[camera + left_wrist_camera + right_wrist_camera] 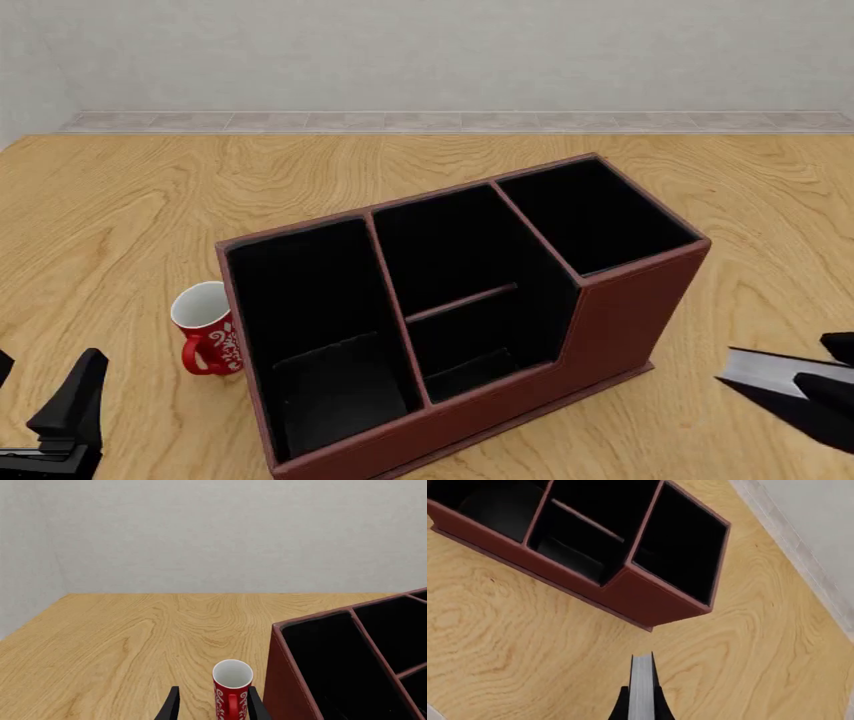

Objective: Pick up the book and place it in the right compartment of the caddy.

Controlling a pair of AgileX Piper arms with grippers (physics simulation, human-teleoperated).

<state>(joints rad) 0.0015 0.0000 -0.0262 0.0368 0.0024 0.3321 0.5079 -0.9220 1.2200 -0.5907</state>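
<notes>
The book (771, 372), black-covered with pale page edges, sticks out leftward from my right gripper (830, 392), which is shut on it at the front right of the table. In the right wrist view the book (642, 677) shows edge-on between the dark fingers (621, 705). The red-brown caddy (621, 315) stands mid-table, left of the book. Its right compartment (594, 215), the tall-walled end section, lies ahead of the book (684, 545). My left gripper (67, 410) is open near the front left corner.
A red-and-white mug (207, 328) stands just left of the caddy, ahead of the left gripper's fingers (172, 707), beside the caddy's wall (283, 680). Bare wooden table (120, 220) surrounds the caddy; a grey wall rises beyond the far edge.
</notes>
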